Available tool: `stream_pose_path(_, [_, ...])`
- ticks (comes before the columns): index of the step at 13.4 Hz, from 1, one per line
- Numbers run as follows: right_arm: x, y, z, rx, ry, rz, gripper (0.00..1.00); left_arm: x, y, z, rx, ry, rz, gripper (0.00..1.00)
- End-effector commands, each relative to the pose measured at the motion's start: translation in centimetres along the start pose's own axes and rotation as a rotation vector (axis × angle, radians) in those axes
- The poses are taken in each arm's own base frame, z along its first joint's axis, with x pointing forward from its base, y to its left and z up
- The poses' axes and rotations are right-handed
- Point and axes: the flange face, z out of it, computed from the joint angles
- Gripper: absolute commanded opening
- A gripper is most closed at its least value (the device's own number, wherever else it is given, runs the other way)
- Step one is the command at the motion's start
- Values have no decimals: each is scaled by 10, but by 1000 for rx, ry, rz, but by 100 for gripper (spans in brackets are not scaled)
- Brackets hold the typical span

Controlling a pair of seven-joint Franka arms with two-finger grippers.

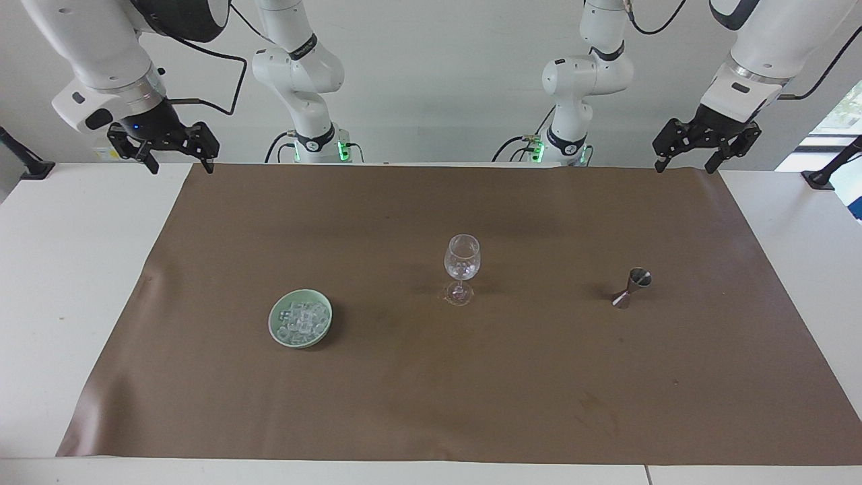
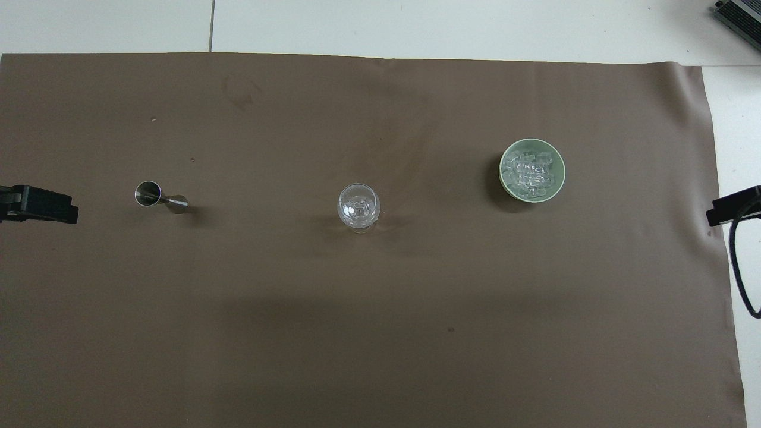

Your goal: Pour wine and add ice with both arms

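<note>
An empty-looking clear wine glass (image 1: 462,259) (image 2: 358,207) stands upright mid-mat. The ice (image 1: 301,319) (image 2: 531,173) is heaped in a pale green dish (image 1: 275,316) toward the right arm's end. A small steel jigger (image 1: 632,287) (image 2: 159,197) stands toward the left arm's end. The wine is out of view. My right gripper (image 1: 180,167) hangs open and empty over the mat's corner at the robots' edge. My left gripper (image 1: 685,166) hangs open and empty over the mat's other corner at the robots' edge. Both arms are well away from the objects.
A brown mat (image 1: 431,404) covers most of the white table (image 1: 67,269). The two arm bases (image 1: 316,145) stand at the robots' edge of the mat. A black cable (image 2: 740,261) loops by the right gripper in the overhead view.
</note>
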Motion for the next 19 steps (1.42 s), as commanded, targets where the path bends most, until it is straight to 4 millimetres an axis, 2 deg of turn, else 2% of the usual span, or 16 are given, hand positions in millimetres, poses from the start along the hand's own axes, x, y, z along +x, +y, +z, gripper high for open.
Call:
stream_pose_path(1, [-5, 6, -2, 45, 14, 10, 100, -4, -1, -6, 16, -6, 5, 100])
stream_pose_path(19, [-3, -8, -5, 40, 20, -11, 100, -4, -1, -6, 16, -6, 5, 100])
